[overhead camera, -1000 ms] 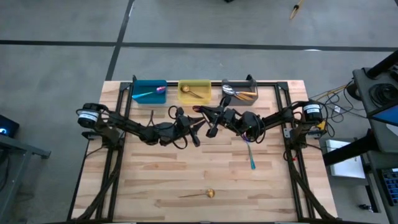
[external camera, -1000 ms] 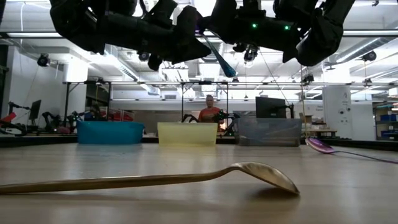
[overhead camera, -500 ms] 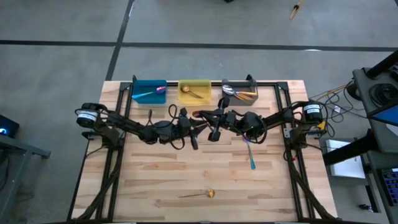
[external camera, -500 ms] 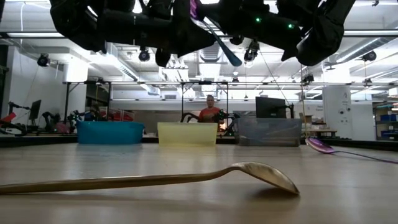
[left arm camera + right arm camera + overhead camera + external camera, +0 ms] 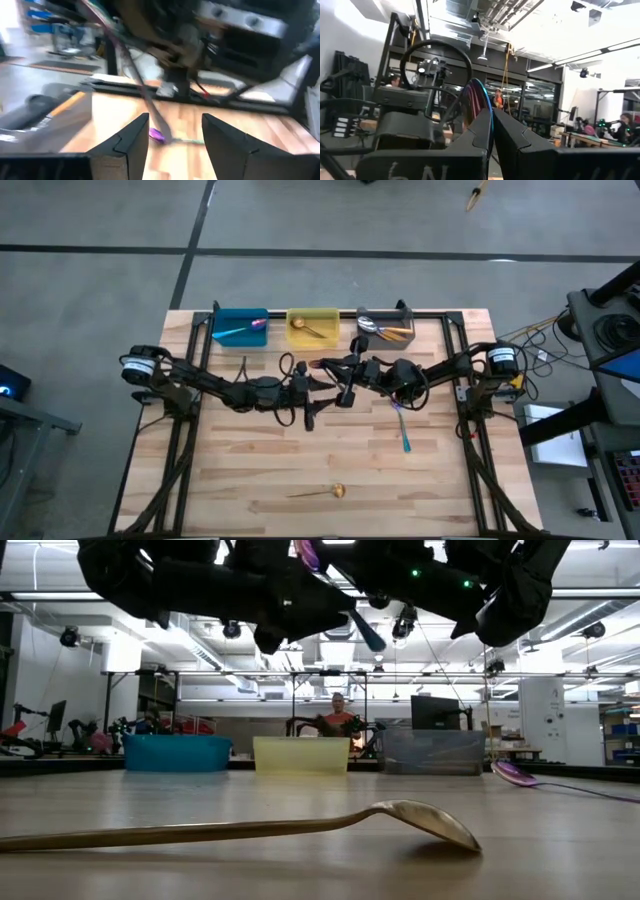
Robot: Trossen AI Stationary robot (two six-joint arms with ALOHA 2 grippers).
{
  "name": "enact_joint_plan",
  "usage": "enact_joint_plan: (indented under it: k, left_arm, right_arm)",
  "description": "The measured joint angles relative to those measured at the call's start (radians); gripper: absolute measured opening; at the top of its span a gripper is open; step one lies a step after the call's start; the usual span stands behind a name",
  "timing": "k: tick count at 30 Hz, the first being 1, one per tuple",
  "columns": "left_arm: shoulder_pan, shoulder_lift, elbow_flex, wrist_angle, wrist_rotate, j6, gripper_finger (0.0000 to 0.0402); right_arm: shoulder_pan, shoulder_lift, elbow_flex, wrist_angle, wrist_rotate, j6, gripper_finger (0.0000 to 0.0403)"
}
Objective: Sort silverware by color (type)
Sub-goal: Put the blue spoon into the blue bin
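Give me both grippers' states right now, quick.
Left gripper: open, holding nothing.
Right gripper: shut on the iridescent spoon, raised above mid-table.

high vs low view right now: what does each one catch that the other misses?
High only: spoons inside the blue bin, yellow bin and gray bin; left gripper and right gripper meeting mid-table.
Low only: a person in the room behind; the iridescent spoon held aloft.
Both: gold spoon and teal-handled spoon lying on the table.
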Motion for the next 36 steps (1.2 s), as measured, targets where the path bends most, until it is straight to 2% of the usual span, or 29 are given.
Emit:
enact_joint_plan:
  k: [4,10,22,26,32,36]
  left_arm:
    - [0.000,-0.015,-0.004,-0.027,-0.002,-0.008,0.0166]
    - [0.001,-0.032,-0.004,-0.033,-0.083,-0.005,0.0166]
    - [0.004,-0.030,0.041,-0.015,-0.085,0.050,0.0155]
    - [0.004,-0.030,0.041,-0.021,-0.106,0.055,0.0120]
    - [0.004,-0.030,0.041,-0.038,-0.165,0.053,0.0014]
    - [0.002,-0.040,0.040,-0.043,-0.193,0.058,0.0005]
  right_arm:
    - [0.002,0.000,0.000,0.000,-0.006,-0.004,0.0008]
    - [0.002,0.000,-0.001,0.006,-0.006,0.028,0.0008]
    - [0.006,0.053,0.006,0.045,0.003,0.023,0.0008]
    - [0.006,0.052,0.006,0.049,0.003,0.007,0.0008]
    - [0.005,0.052,0.006,0.048,0.003,0.000,0.0009]
    - [0.006,0.051,0.007,0.051,-0.001,-0.014,0.0009]
